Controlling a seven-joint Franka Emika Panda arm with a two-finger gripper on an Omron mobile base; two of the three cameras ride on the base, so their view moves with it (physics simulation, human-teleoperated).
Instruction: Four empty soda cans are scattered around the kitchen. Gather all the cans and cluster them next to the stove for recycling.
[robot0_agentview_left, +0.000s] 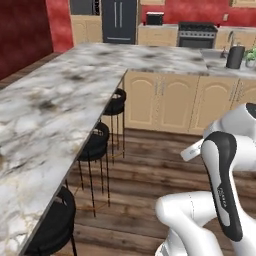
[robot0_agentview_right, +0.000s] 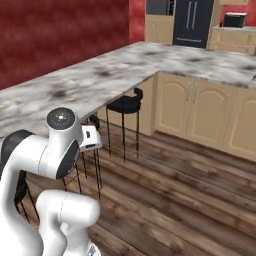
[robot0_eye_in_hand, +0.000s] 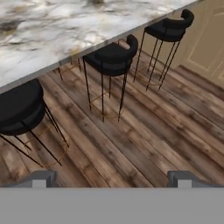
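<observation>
While the pincer (robot0_eye_in_hand: 112, 178) gapes wide, three black stools (robot0_eye_in_hand: 111, 59) line one marble counter (robot0_eye_in_hand: 48, 30).

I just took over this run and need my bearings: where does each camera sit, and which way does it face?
Left base view: behind the arm on its left, facing the marble counter, stools and the far stove.
Right base view: behind the arm on its right, facing the same counter, cabinets and dark fridge.
Hand view: on the hand, angled down at three black stools on the wood floor; the open pincer shows at the bottom.
Shared: all three show counter and stools.
</observation>
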